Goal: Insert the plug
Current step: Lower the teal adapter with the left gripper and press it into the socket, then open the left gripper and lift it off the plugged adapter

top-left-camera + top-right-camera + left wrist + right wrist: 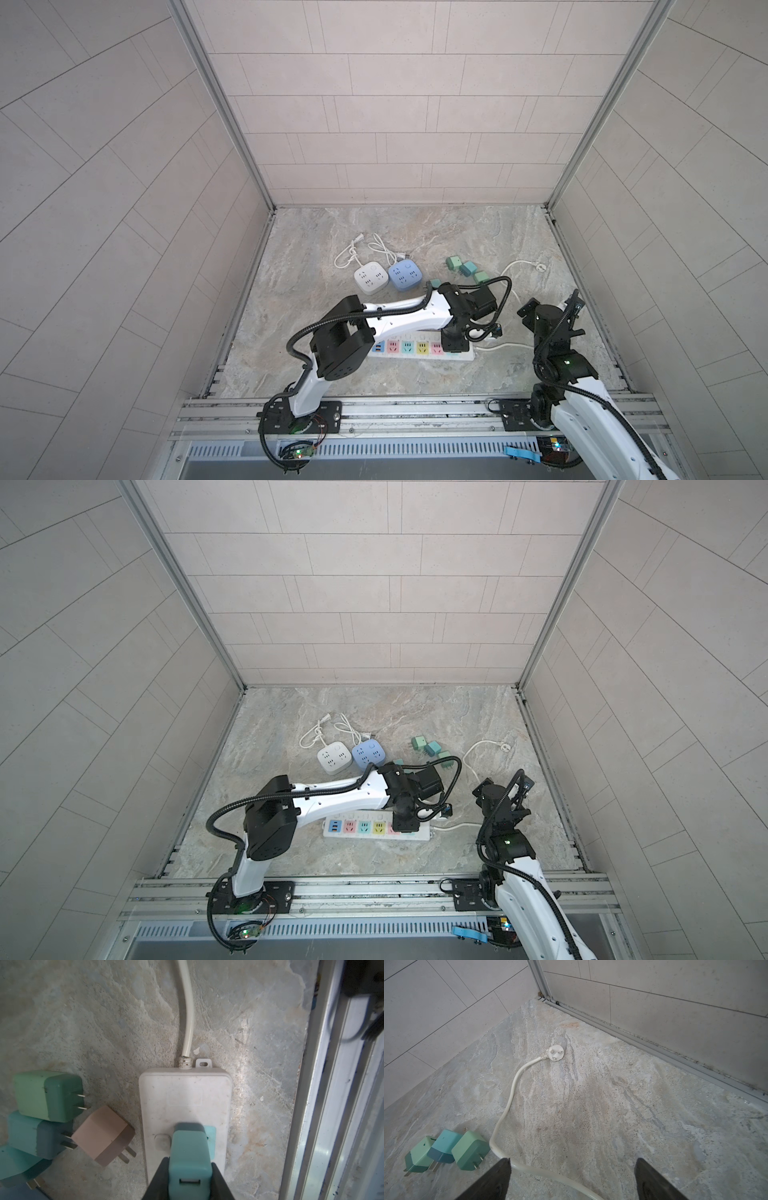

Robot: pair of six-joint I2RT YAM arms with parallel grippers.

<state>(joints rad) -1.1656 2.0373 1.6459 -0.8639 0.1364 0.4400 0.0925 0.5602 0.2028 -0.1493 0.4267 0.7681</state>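
Right, in both top views your left gripper (455,344) points down onto the right end of the power strip (409,348), which lies near the front of the table (415,232). The right gripper (550,305) hangs well apart from it, off to the right.

In the left wrist view, the fingers (162,1176) are clamped tight on a teal plug (189,1159). Its dark face sits against the teal socket (212,1134) nearest the strip's cord (188,1012), and its prongs are hidden. Several loose plugs (47,1095) lie beside the strip.

In the right wrist view, your right gripper's jaws stand wide apart and hold nothing, above the white cord and bare table.
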